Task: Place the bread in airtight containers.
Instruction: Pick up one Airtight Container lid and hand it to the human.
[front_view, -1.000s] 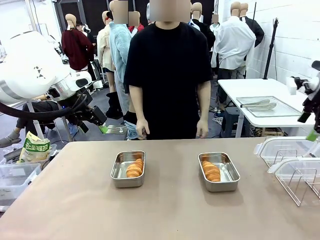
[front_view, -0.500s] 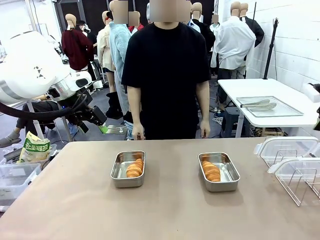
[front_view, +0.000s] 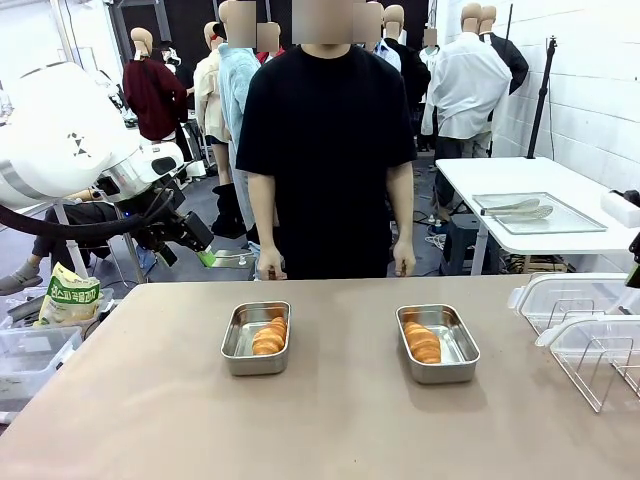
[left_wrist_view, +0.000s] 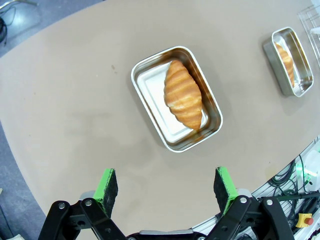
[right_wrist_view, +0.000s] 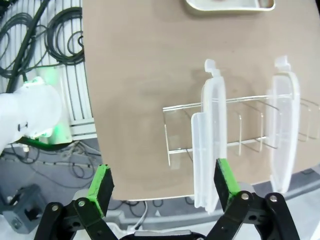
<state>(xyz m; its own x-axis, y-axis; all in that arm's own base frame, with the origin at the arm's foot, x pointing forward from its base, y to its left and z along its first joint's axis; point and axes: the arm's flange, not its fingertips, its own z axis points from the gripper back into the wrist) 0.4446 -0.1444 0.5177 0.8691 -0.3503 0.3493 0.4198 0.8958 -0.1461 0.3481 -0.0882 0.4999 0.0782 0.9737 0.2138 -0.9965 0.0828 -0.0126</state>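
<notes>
Two pans are laid side by side at the middle of the table (front_view: 330, 430), well apart: the left pan (front_view: 240, 340) and the right pan (front_view: 458, 340). The left croissant (front_view: 269, 336) is seen lying in the left pan, toward its right side; the right croissant (front_view: 422, 342) is lodged in the right pan, along its left side. Behind the far edge, between the pans, a person (front_view: 325, 150) is stationed. At the table's right end a rack (front_view: 600, 365) is set, with lids (front_view: 565, 297) stood in it. Off the left end a bag (front_view: 68, 297) is propped, a box (front_view: 30, 355) in front of it. Farther back on the right, a tray (front_view: 535, 213) is laid on a side table (front_view: 465, 175).
</notes>
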